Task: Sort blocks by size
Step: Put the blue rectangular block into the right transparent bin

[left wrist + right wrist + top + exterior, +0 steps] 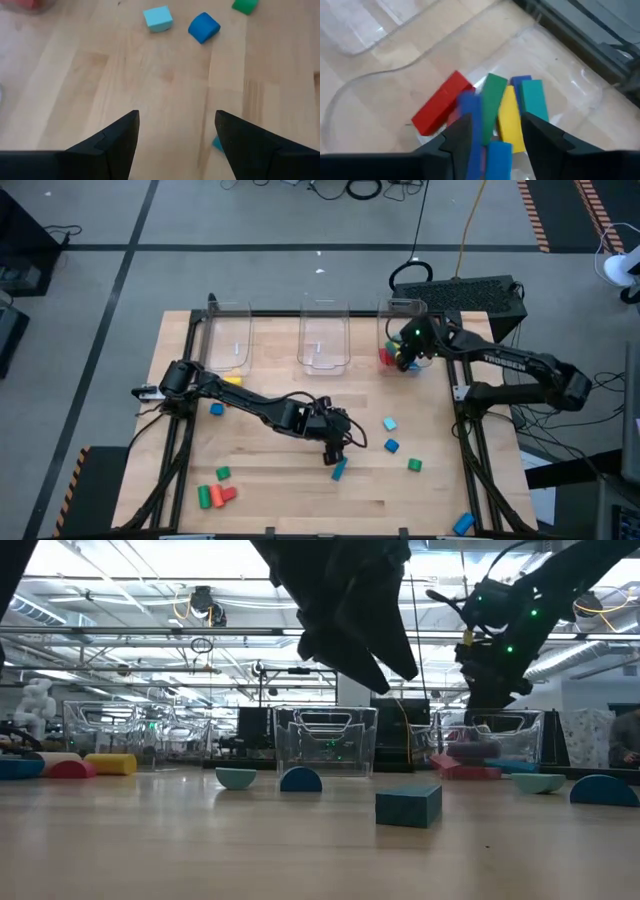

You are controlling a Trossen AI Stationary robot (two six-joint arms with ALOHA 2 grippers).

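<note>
Bars are collecting in the rightmost clear bin (pixel 400 330) at the far edge of the desk (pixel 300 480), and our right tool (pixel 492 131) hangs directly over them. Through its wrist camera we see a red bar (pixel 440 102), a green bar (pixel 492 97), a yellow bar (pixel 509 117), a teal bar (pixel 532 100) and a blue bar (pixel 475 127) heaped below the fingers. The fingers stand partly apart, but we cannot tell whether the blue bar between them is gripped or already free. Our judgement is that this is a release step: we should part the fingers fully, then lift straight up so nothing is dragged out over the bin wall.

Our left tool (pixel 175 137) hovers partly open and empty near the middle of the desk, with a teal block (pixel 339 469) just beside it. For that pick we would centre the fingers across the block's narrow sides before lowering. Loose pieces wait elsewhere: a light blue cube (pixel 158 18), a blue cylinder (pixel 204 27) and a green block (pixel 245 5) to the right, and red and green cylinders (pixel 213 495) near the left front.
</note>
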